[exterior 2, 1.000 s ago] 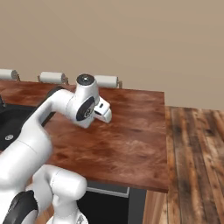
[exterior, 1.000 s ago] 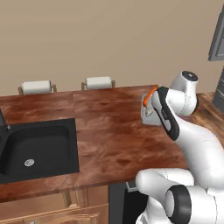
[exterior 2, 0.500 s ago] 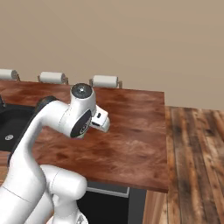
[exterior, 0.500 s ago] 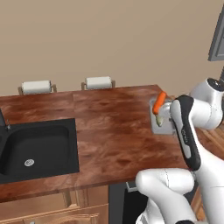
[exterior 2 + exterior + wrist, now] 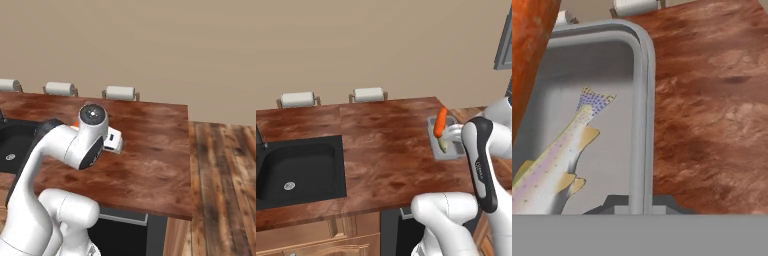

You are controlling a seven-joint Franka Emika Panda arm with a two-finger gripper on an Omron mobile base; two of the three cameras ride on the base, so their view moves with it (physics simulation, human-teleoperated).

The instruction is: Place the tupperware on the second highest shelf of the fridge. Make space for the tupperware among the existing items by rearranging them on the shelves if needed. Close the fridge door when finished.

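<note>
Change: arm has swung right and lower since a second ago, folding its elbow in front of the base cameras; the tupperware (image 5: 447, 141) has moved with it, near the right end of the worktop (image 5: 381, 150).
Tupperware: shallow grey tray held over the worktop, an orange carrot (image 5: 440, 122) leaning up out of its far-left corner.
Contents: hand view shows a speckled fish (image 5: 554, 160) lying along the tray floor beside the carrot (image 5: 529, 45).
End effector: close over the tray's right wall (image 5: 643, 115), with two small dark tips (image 5: 614, 204) straddling that wall at the bottom of the hand view; the wall stands between them, and they are pinched on it.
Why this hold: gripping one thin wall probably avoids the carrot and fish, which fill the middle.
Sink: black basin (image 5: 298, 167) well to the left, apart from the work.
Stage: carrying the tray, already grasped; fridge placement remains.
</note>
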